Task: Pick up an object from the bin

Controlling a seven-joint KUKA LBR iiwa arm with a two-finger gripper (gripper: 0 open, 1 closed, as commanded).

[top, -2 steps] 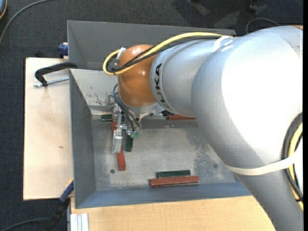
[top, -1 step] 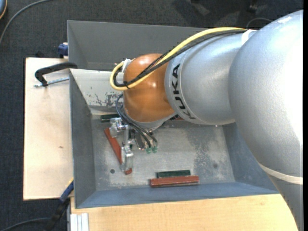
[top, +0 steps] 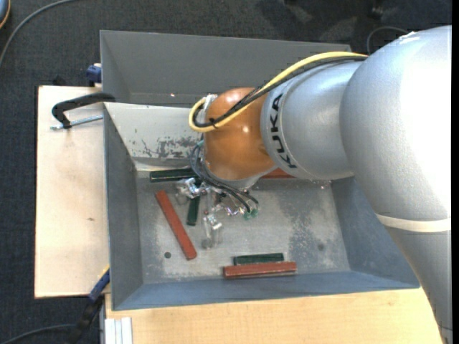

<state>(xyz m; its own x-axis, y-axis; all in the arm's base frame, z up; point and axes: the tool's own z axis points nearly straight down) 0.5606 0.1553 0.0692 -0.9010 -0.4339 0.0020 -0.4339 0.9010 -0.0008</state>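
Observation:
My gripper (top: 214,201) hangs low over the left middle of the bin floor, under the arm's orange cover. Right below it lies a short dark green piece (top: 192,213), standing nearly upright in the view, with a small silvery bit (top: 211,228) just to its right. A long red-brown stick (top: 176,226) lies slanted a little to the gripper's left. Another dark green bar (top: 170,175) pokes out leftward from beneath the cover, close to the bin's back wall.
Near the front wall a dark green bar (top: 258,259) and a red-brown bar (top: 259,269) lie side by side. A small dark speck (top: 167,255) sits at the front left. The arm covers the bin's back right.

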